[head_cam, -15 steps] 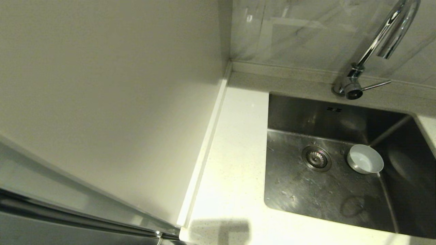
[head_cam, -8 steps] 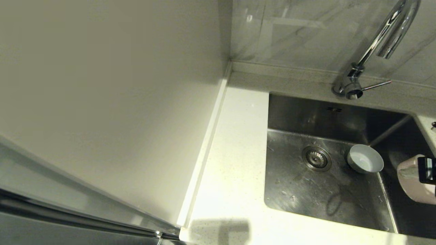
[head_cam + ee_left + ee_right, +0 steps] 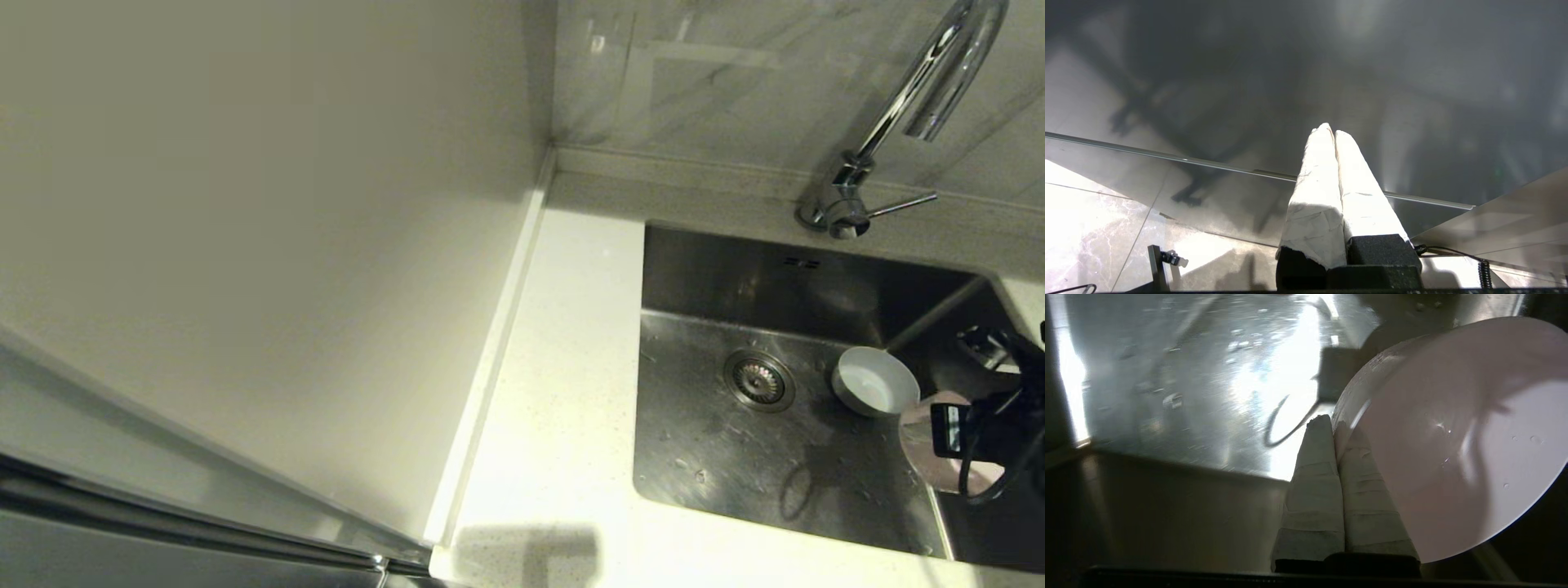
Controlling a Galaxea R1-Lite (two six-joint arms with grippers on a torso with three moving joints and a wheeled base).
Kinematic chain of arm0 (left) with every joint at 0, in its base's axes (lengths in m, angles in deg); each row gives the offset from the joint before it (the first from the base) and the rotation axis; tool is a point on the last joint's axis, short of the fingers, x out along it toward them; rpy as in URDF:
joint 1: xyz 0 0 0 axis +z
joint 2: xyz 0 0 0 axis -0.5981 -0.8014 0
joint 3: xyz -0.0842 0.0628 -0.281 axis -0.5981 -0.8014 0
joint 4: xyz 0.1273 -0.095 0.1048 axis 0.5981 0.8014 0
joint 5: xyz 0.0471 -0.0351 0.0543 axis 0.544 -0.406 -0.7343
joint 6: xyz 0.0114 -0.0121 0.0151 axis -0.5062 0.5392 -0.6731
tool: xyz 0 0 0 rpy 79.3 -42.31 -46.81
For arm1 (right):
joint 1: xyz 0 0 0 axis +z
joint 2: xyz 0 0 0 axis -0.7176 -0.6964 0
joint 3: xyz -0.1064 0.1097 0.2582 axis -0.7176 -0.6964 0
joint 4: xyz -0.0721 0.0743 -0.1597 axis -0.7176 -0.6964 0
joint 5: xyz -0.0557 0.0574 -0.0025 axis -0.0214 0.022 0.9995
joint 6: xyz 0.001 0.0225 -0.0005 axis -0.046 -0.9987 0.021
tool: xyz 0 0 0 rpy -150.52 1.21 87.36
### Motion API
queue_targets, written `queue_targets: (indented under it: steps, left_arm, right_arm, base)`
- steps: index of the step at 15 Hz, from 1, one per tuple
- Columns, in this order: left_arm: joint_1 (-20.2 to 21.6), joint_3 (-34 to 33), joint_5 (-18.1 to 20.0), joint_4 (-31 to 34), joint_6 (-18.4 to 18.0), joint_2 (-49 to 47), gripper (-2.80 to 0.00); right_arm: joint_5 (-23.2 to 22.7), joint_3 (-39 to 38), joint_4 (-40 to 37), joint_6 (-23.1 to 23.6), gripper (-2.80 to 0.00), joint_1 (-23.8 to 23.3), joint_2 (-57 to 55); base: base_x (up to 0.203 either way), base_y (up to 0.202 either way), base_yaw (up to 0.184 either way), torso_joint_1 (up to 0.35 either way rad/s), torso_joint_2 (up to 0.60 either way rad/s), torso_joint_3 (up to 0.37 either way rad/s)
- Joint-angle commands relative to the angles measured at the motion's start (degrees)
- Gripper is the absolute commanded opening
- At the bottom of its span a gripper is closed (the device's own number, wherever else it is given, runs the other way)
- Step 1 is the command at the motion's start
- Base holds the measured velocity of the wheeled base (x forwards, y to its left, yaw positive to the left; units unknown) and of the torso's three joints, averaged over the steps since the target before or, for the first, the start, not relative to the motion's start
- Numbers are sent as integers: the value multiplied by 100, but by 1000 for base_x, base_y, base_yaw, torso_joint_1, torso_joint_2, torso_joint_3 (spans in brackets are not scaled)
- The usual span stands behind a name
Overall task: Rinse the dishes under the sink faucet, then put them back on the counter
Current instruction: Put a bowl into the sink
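Note:
Over the right side of the steel sink (image 3: pixel 735 465), my right gripper (image 3: pixel 947 430) hangs shut on the rim of a pale pink bowl (image 3: pixel 918 437), which is tilted on its side. In the right wrist view the wet pink bowl (image 3: pixel 1453 437) fills the frame beside the right gripper (image 3: pixel 1333 424), one finger inside the rim and one outside. A light blue-grey bowl (image 3: pixel 875 381) stands upright on the sink floor, just left of the held bowl. The chrome faucet (image 3: pixel 906 98) arches above the sink's back edge. My left gripper (image 3: pixel 1331 130) is shut and empty, parked away from the sink.
The white speckled counter (image 3: pixel 563 392) runs left of the sink to a raised rim and a beige wall panel (image 3: pixel 245 245). A round drain strainer (image 3: pixel 758 379) sits mid-basin. The faucet lever (image 3: pixel 902 204) points right. Water drops lie on the sink floor (image 3: pixel 1188 396).
My right gripper has come in from the right edge with the pink bowl and moved left over the sink, closer to the blue-grey bowl. That bowl has stayed put.

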Motion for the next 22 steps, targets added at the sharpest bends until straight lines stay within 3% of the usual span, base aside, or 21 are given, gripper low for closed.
queue_targets:
  steps: [1,12,18,22]
  left_arm:
    - [-4,-18,1,0,1,0,-280]
    - [4,-18,1,0,1,0,-280]
    - [1,-18,1,0,1,0,-280]
    - [3,-18,1,0,1,0,-280]
  right_arm:
    - [102,-429,882,20,-280,-44,-639]
    - [15,-531,1151,21,-280,22,-1370]
    - [-50,-440,1679,3,-280,49,-1890]
    - [-50,-409,1680,1,-280,130,-1716]
  base:
    - [0,0,0,0,0,0]
    - [0,0,0,0,0,0]
    - [0,0,0,0,0,0]
    - [0,0,0,0,0,0]
